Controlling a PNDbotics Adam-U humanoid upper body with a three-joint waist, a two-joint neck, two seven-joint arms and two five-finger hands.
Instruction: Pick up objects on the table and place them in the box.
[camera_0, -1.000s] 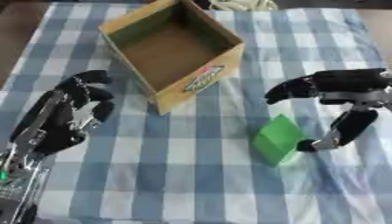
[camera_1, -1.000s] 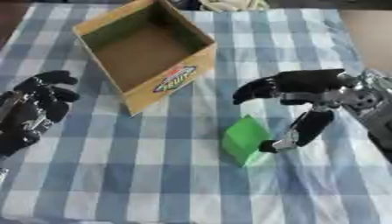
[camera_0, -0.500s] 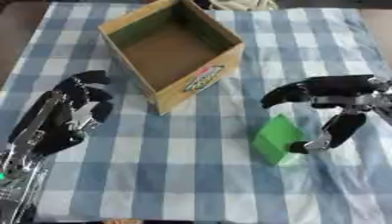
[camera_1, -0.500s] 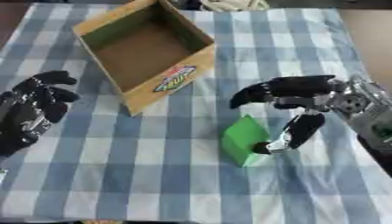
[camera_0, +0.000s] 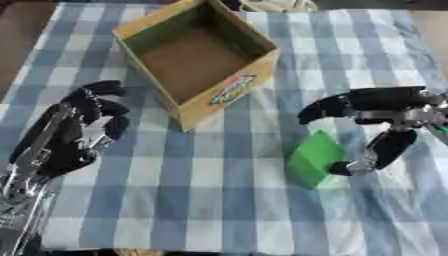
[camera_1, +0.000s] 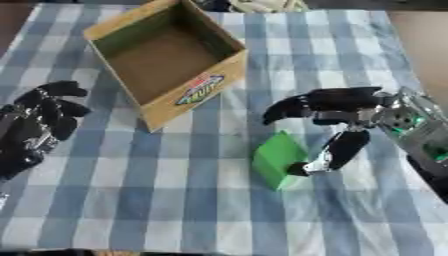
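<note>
A green block (camera_0: 313, 158) lies on the blue checked tablecloth, right of centre. My right hand (camera_0: 378, 107) hovers over it, open: the fingers arch above the block's far side and the thumb (camera_1: 331, 153) reaches down beside its right edge. Whether the thumb touches the block I cannot tell. The open cardboard box (camera_0: 194, 56) stands at the upper middle, and I see nothing inside it. At the left edge of the table my left hand (camera_0: 74, 131) hovers with relaxed fingers, holding nothing.
The blue and white checked cloth (camera_0: 219, 200) covers the whole table. A pale object (camera_1: 254, 5) lies at the far edge behind the box. Brown floor shows at the upper corners.
My right hand has barely moved around the green block, its thumb still close by the block's right side. The left hand and the box have not moved.
</note>
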